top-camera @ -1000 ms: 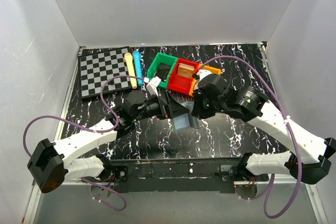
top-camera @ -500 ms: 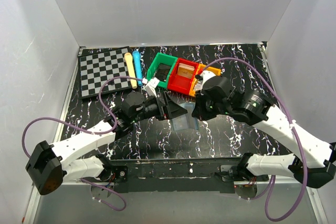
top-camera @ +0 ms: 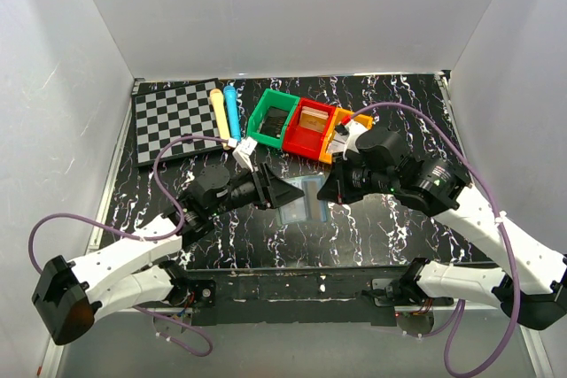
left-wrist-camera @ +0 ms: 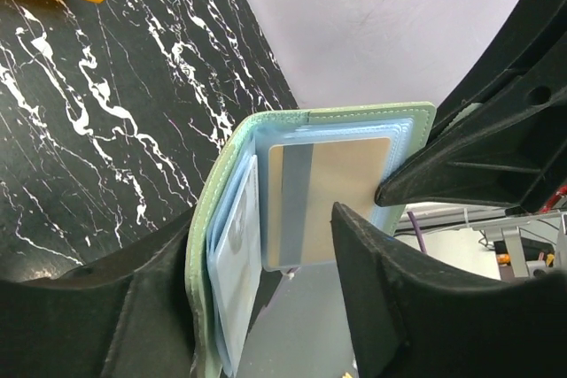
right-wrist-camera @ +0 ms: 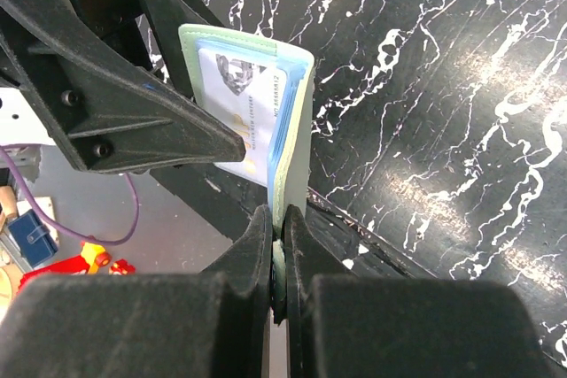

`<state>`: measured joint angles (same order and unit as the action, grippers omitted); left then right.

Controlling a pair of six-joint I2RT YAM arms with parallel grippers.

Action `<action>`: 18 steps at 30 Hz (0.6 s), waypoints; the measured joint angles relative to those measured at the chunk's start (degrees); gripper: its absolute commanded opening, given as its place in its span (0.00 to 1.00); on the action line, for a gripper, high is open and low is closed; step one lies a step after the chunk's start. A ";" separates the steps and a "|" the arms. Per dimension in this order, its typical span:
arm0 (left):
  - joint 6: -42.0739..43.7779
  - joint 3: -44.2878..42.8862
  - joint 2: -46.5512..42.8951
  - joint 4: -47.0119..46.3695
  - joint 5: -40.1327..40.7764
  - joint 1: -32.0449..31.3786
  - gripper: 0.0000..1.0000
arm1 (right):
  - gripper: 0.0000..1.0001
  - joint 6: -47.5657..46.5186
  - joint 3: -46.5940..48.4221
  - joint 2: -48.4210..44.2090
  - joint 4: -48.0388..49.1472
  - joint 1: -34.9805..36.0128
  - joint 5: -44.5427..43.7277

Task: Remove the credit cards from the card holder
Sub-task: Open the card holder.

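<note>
Now the card shows, and the pull has yet to come

Right, the card holder (top-camera: 301, 201) hangs in the middle of the overhead view, lifted off the black marbled tabletop (top-camera: 266, 241) between the two arms. The right gripper (right-wrist-camera: 276, 219) has its jaws pressed tight together on the holder's pale green edge, at the bottom centre of its own wrist view, and is acting as the anchor.

Over to the left gripper (left-wrist-camera: 266, 219): its jaws stand partly apart, one on either side of the opened holder, and no firm bite shows yet. Between them sits a tan credit card (left-wrist-camera: 341, 179), tucked in a clear sleeve at the centre of the left wrist view.

So I judge this to be the step of seizing the first card, with nothing extracted so far. The next move calls for the left jaws to pinch the card alone, not sleeve and cover with it, then draw it straight along the pocket while the right holds steady.
</note>
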<state>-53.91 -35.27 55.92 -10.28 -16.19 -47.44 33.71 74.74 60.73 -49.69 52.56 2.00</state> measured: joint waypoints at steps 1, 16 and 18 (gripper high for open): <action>0.07 0.22 -0.37 0.15 0.13 0.00 0.45 | 0.01 0.15 -0.24 0.00 0.44 -0.09 0.46; 2.16 2.56 -3.69 4.50 2.51 0.02 0.00 | 0.01 0.81 -4.13 -0.04 4.46 -1.68 4.26; 2.56 2.56 -3.69 5.60 3.32 0.02 0.00 | 0.20 0.79 -4.92 0.00 4.98 -2.14 4.87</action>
<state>-51.35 -32.71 52.23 -4.69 -12.86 -47.42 34.50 69.82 60.73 -44.71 50.41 6.87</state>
